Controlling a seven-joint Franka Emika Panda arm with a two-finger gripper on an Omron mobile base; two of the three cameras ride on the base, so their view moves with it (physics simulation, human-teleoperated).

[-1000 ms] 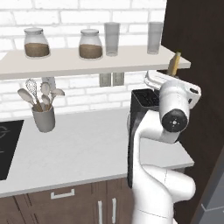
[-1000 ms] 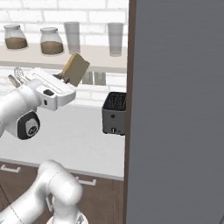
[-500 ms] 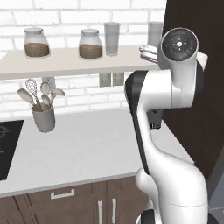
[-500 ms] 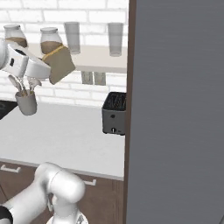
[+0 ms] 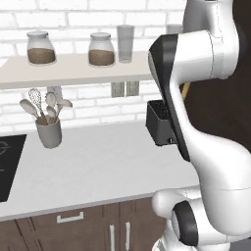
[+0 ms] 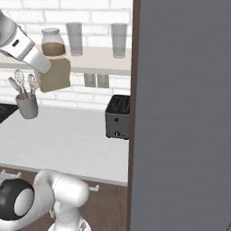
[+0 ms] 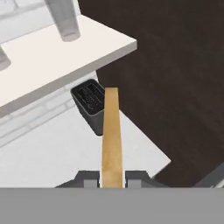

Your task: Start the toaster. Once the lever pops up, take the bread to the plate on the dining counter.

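The pincer [image 7: 112, 178] was clamped on the bread [image 7: 110, 135], its two dark tips pressed against the slice's flat faces at the bottom centre of the hand view. There the slice showed edge-on, a narrow tan strip with its long axis running straight up the frame from the tips toward the toaster [image 7: 92, 105], which sat below and beyond it in the upper middle. In the right base view the bread [image 6: 56, 75] hung in the upper left, held high in the air in front of the shelf [image 6: 90, 61] and above the grey-white table [image 6: 67, 140], with its broad face turned toward the camera and tilted a little. The toaster [image 6: 118, 117] stood well apart from it, at the centre of that frame, slots up and empty.

The slice looked thin and light, an untoasted piece that would probably squash or tear if squeezed hard, and its dry faces should give fair friction. Holding it across the flat faces near one end, as here, seemed sound; a fast swing could let the free end twist in the grip.
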